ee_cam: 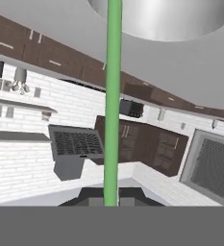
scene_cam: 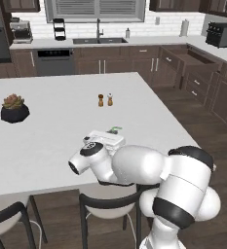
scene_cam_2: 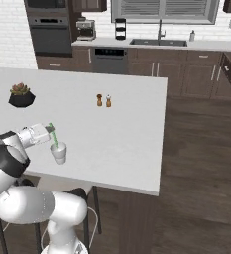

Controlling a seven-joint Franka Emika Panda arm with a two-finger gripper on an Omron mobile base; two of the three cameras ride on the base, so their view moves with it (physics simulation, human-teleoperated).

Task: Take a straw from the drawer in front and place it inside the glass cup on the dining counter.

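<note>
The straw (scene_cam_2: pixel 53 135), thin and bright green, was pinched between the robot's fingers (scene_cam_2: pixel 48 130), which were closed tight on it. From the fingers it slanted down into the glass cup (scene_cam_2: pixel 59 152), a small whitish tumbler standing on the white worktop (scene_cam_2: pixel 117 124) just below and beside the fingers. In the hand view the straw (ee_cam: pixel 112 101) ran straight out from between the fingers toward the round rim of the cup (ee_cam: pixel 166 21). In the left base view its bent green top (scene_cam: pixel 114 130) poked out just past the hand.

Farther out from the fingers, near the middle of the worktop, stood two small brown shakers (scene_cam_2: pixel 103 100), side by side. Well away toward the far edge sat a dark pot with a reddish succulent (scene_cam_2: pixel 21 95). Dark stools (scene_cam: pixel 107 204) were tucked under the near edge, below the arm. Beyond the worktop, a drawer (scene_cam: pixel 190 57) in the brown cabinets stood pulled open.

Judging by this, most of the task looked done: the straw was out of the drawer and its lower end appeared to be inside the cup. What seemed left was for the fingers to let go and draw back without tipping the cup.
</note>
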